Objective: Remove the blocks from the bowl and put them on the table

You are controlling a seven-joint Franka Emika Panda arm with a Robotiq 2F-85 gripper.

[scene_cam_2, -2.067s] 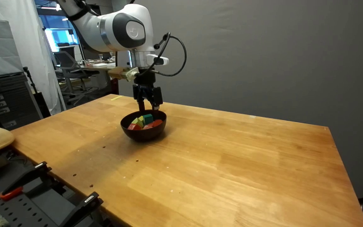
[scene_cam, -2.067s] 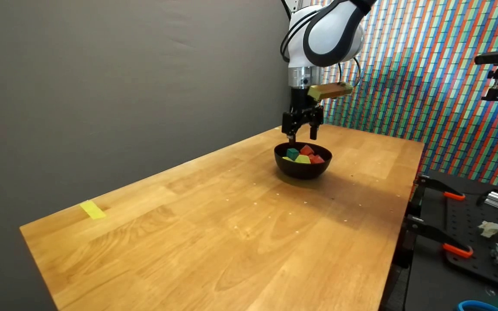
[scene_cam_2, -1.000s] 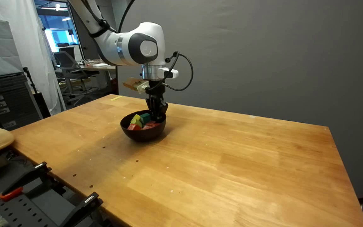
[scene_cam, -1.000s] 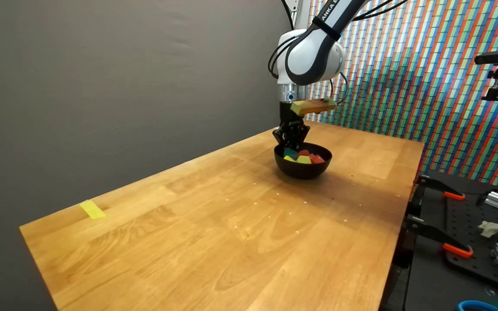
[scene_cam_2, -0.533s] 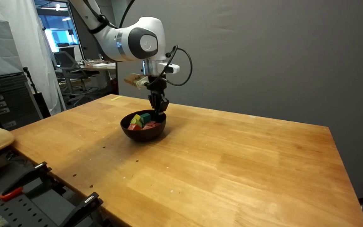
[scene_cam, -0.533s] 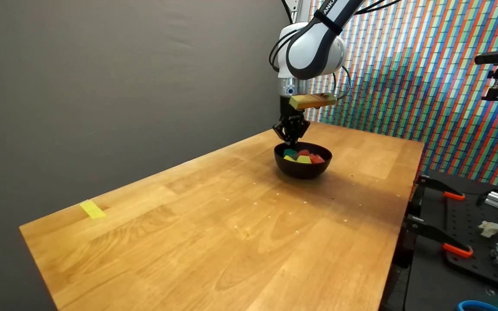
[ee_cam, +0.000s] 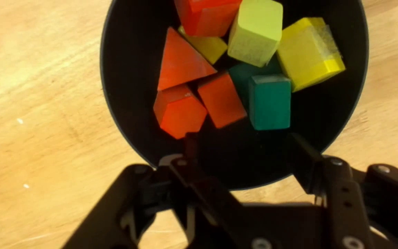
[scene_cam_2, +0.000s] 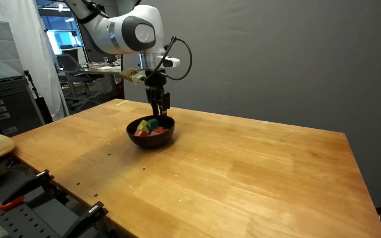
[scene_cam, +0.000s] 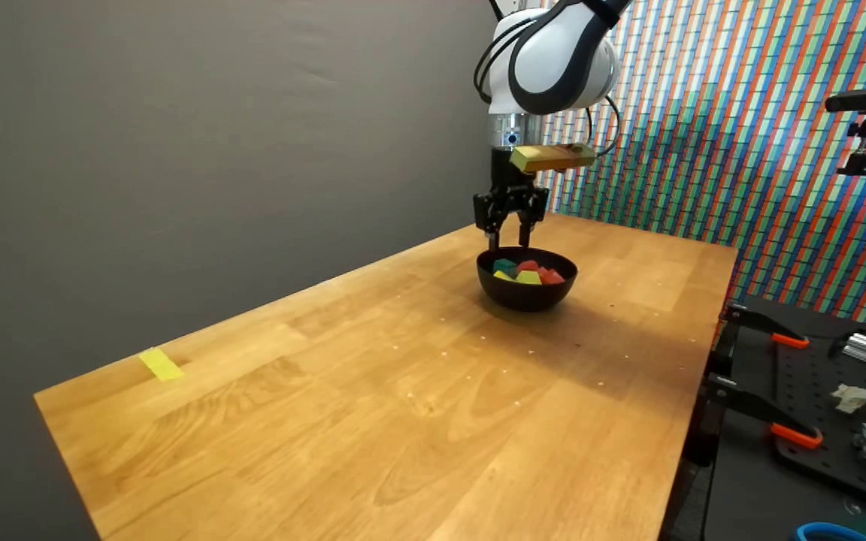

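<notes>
Gripper (scene_cam: 509, 244) about as high as before (jaws apart), above the bowl (scene_cam: 527, 299) of blocks (ee_cam: 223, 99)

In the wrist view, the bowl (ee_cam: 240, 159) has free room at six o'clock, as far as its dark bottom lets me judge. A green block (ee_cam: 271, 103) obstructs five o'clock, a red block (ee_cam: 183, 117) seven. In an exterior view, the table (scene_cam_2: 260, 172) lies open toward four o'clock.

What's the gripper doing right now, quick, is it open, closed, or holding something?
Gripper: open, holding nothing.
</notes>
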